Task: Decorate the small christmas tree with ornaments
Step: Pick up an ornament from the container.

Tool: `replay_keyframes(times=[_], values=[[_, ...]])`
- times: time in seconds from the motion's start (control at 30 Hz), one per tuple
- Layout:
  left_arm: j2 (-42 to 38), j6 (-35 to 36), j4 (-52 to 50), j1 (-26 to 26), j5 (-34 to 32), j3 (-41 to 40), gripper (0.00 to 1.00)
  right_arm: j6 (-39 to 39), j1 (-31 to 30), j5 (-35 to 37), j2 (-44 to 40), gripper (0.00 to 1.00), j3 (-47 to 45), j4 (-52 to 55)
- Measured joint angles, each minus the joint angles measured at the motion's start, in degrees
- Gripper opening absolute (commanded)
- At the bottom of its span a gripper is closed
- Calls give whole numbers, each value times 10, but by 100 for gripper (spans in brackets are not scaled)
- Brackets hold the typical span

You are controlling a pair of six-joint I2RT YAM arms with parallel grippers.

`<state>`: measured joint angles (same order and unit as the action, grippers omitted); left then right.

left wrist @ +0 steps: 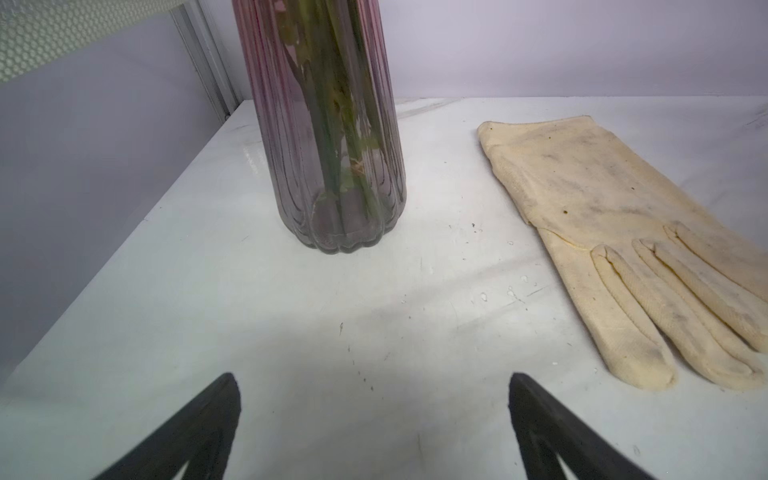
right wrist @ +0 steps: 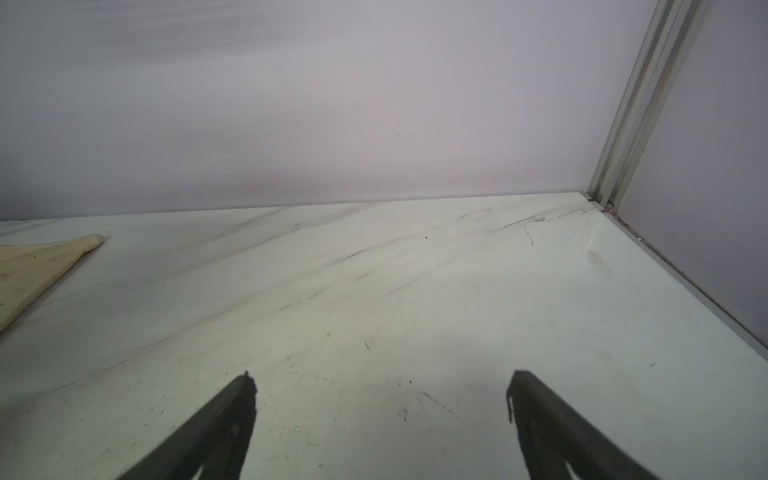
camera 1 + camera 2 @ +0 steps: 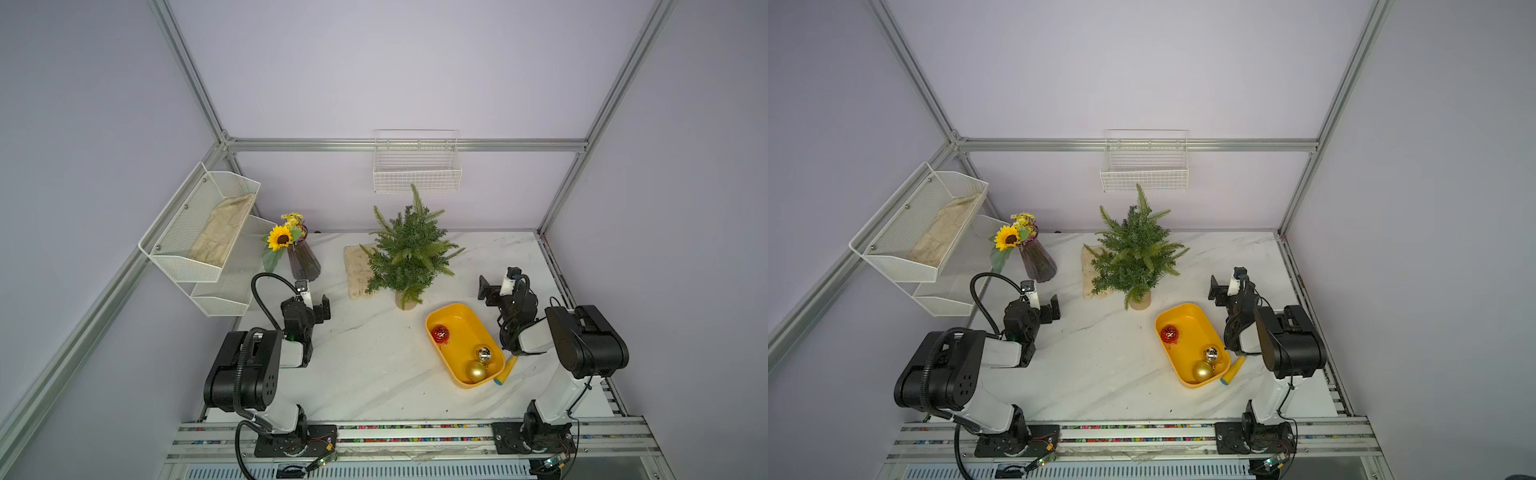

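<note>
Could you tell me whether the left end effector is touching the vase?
Apart: the left wrist view shows bare table between the left end effector and the vase.

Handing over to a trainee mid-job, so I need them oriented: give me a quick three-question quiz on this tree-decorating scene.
1. True or false: an ornament already hangs on the small christmas tree.
2. Where do the red glittery bauble, mirrored bauble and matte gold bauble lie? A) in the yellow tray B) in the wire wall basket C) on the glove
3. Which gripper's wrist view shows the ribbed glass vase?
Key: 1 false; 2 A; 3 the left gripper, jaws open.
</note>
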<state>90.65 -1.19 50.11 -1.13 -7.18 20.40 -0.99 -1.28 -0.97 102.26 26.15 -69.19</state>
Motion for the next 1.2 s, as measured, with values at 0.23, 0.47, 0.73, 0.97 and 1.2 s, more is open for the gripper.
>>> replay_keyframes(times=[0.23, 0.47, 0.73, 0.97, 1.2], values=[[0, 0, 0, 0, 0, 0, 100, 0, 1, 0, 0, 97, 0, 0], [0, 0, 0, 0, 0, 0, 100, 0, 1, 0, 0, 97, 0, 0], [0, 0, 0, 0, 0, 0, 100, 0, 1, 0, 0, 97, 0, 0], [0, 0, 0, 0, 0, 0, 100, -8, 1, 27, 0, 97, 0, 2], [0, 0, 0, 0, 0, 0, 100, -13, 1, 40, 0, 97, 0, 2]])
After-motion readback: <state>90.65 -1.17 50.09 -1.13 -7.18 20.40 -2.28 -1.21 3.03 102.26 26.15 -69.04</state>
